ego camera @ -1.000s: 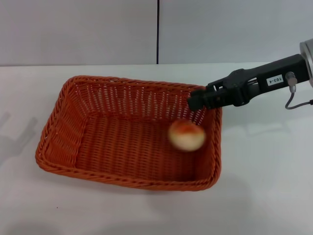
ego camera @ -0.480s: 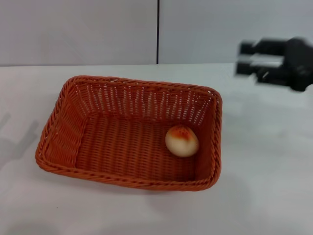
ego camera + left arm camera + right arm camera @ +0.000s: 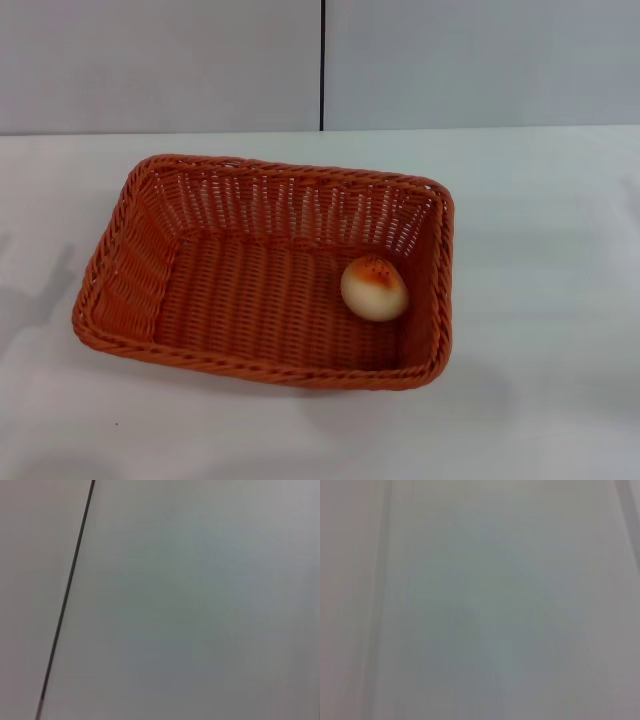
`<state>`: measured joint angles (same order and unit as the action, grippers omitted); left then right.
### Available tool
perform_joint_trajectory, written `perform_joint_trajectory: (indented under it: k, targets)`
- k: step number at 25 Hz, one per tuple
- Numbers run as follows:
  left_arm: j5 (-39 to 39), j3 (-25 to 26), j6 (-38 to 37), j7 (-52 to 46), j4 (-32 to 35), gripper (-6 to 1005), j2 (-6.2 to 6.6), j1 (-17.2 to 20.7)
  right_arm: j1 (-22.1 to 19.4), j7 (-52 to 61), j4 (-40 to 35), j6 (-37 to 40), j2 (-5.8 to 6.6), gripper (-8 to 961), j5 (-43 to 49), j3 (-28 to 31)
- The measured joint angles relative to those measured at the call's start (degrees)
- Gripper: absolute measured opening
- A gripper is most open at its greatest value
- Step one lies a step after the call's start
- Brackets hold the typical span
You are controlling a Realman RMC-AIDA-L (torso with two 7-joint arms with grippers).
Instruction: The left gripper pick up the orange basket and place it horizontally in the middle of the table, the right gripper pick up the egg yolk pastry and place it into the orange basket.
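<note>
Gone from the head view is the right gripper, which a second ago hung over the basket's far right corner and half a second ago was pulling away up and to the right; now neither it nor the left gripper shows in any picture, so whether their fingers are apart or together cannot be told. Both wrist views show only a blank pale surface, one crossed by a thin dark line.

Taking the basket as the landmark: the table (image 3: 540, 400) spreads white around it on every side. The orange basket (image 3: 130, 270) sits flat with its long side running across the view, roughly in the middle of the table, open side up. Inside it, on the woven floor close to the right wall, lies the egg yolk pastry (image 3: 374, 288), glazed top tilted up and toward the back wall. A second ago it was a blur in mid-drop; now it is settled and sharp.

By the look of things both parts of the task are done: the basket is placed and the pastry is in it. Nothing appears left except the arms staying clear.
</note>
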<state>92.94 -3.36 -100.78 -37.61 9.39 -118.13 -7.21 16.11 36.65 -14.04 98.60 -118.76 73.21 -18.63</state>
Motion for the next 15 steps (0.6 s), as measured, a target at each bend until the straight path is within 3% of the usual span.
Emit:
perform_joint_trajectory:
  k: [1, 2, 7, 15]
  targets:
    - [0.00, 0.00, 0.00, 0.00, 0.00, 844, 0.00, 0.00, 0.00, 0.00, 0.00, 0.00, 0.00, 611, 0.00, 0.00]
    - [-0.05, 1.66, -0.35, 6.73, -4.00, 844, -0.08, -0.02, 0.25, -6.43, 4.70, -0.61, -0.08, 611, -0.06, 3.59]
    - [-0.05, 2.90, 0.28, 10.65, -6.04, 844, -0.26, -0.12, 0.96, -18.74, 11.92, -1.77, -0.30, 611, -0.47, 9.03]
    - [-0.02, 3.75, 3.18, 15.78, -7.95, 844, -0.31, 0.01, 2.45, -19.97, 13.75, -4.37, -0.33, 611, -0.88, 10.93]
